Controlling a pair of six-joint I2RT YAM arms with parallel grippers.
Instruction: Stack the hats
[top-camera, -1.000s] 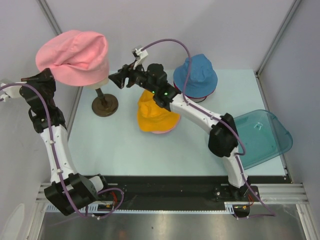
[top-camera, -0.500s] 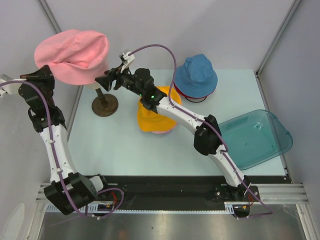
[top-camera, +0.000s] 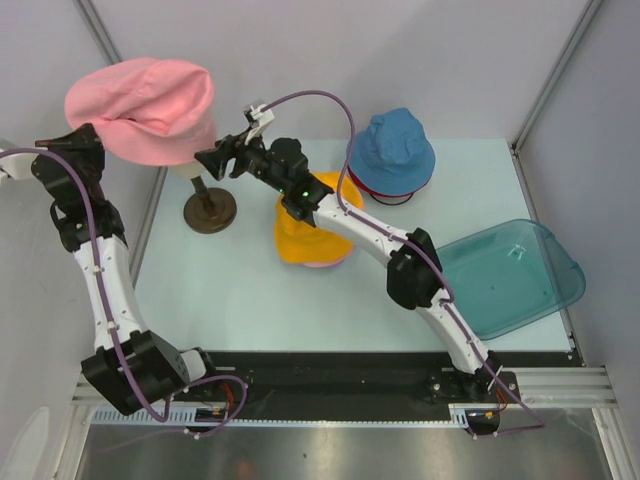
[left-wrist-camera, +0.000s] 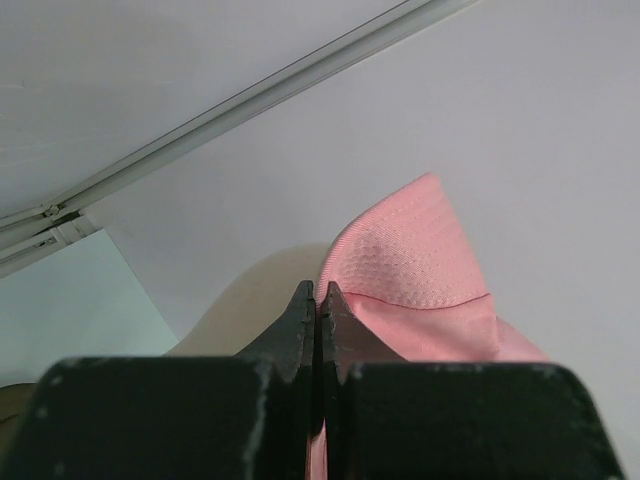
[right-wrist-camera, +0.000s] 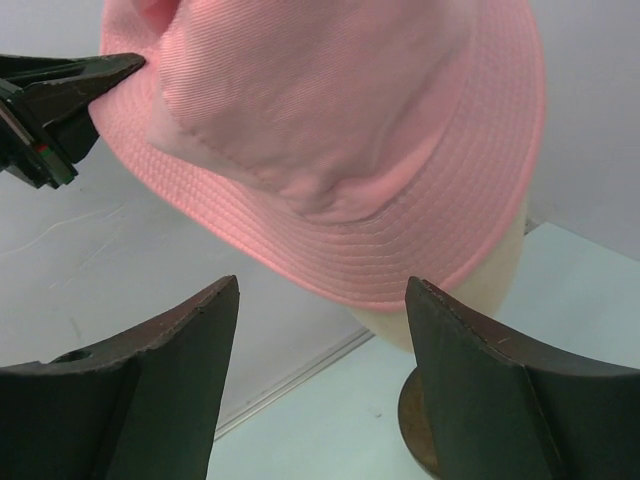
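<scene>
My left gripper (left-wrist-camera: 316, 303) pinches the pink hat (top-camera: 140, 105) brim; right gripper (right-wrist-camera: 322, 284) is open. Thin pinch cd slip if hat snags the dummy head (right-wrist-camera: 495, 285).

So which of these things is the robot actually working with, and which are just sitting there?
Part of the job: pink hat, orange hat, blue hat, red hat beneath it, mannequin head.
Just lying about: teal tray.
</scene>
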